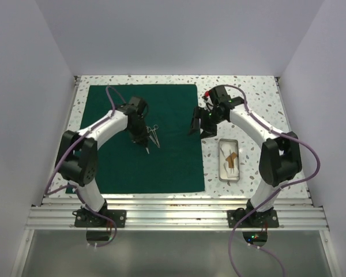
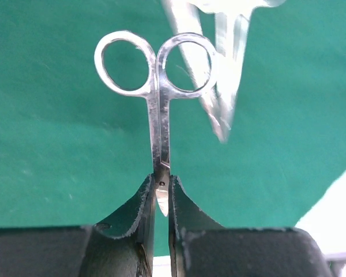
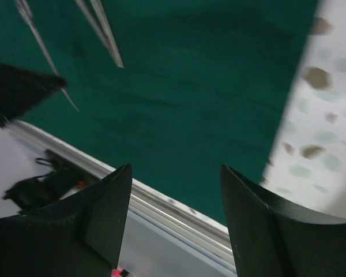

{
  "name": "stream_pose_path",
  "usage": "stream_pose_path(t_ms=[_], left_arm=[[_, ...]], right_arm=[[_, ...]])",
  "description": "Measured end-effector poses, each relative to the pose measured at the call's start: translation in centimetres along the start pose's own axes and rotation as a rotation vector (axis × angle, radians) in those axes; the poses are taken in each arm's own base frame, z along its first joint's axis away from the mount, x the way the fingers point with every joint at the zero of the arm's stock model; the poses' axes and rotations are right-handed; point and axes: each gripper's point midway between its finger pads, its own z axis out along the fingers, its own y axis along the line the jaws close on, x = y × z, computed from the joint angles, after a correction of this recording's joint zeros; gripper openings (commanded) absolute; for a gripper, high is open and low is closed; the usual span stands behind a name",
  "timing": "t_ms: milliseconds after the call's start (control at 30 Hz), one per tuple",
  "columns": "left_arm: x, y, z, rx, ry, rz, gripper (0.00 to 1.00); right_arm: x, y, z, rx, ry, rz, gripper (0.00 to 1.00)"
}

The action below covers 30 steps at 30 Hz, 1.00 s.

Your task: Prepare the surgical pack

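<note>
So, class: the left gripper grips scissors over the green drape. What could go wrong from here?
The left gripper pinches the scissors only at the narrow blade end, so they may swing or slip.
A second instrument lies close beside the ring handles and could get knocked.
The fingertips could snag the drape.

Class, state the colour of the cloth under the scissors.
Drape beneath the scissors: plain dark green; top external view shows it best.

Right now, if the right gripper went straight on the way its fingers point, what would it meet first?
Most likely the bare dark green fabric drape: the open right gripper aims at plain cloth near the drape's edge. The thin silver instruments lie off to one side of that line. Depth is unclear.
</note>
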Motion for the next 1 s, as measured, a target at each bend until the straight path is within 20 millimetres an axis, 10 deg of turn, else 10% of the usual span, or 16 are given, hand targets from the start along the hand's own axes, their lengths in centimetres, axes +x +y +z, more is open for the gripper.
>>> stream_pose_path(t_ms=[400,633,767,867,1000], left_arm=[[5.4,-4.4,-6.2,0.415,-0.023,0.248,0.00],[5.8,-5.7,-7.0,0.489,-0.007,0.267,0.00],[6.0,-6.7,-7.7,0.535,-0.003,0.289,0.00],[5.9,-7.1,-7.5,0.540,0.006,0.303,0.00],[5.4,-7.8,-7.2,0.544,0.015,0.324,0.54]], right_arm=[[1.8,13.9,6.1,-0.391,0.061,0.039,0.67],[1.4,14.8,7.3,-0.400,0.072,0.060,0.44],[1.5,14.4,8.2,-0.385,0.090,0.073,0.00],[1.4,14.6,8.1,-0.392,0.097,0.067,0.00],[0.7,13.0,7.9,-0.340,0.082,0.055,0.00]])
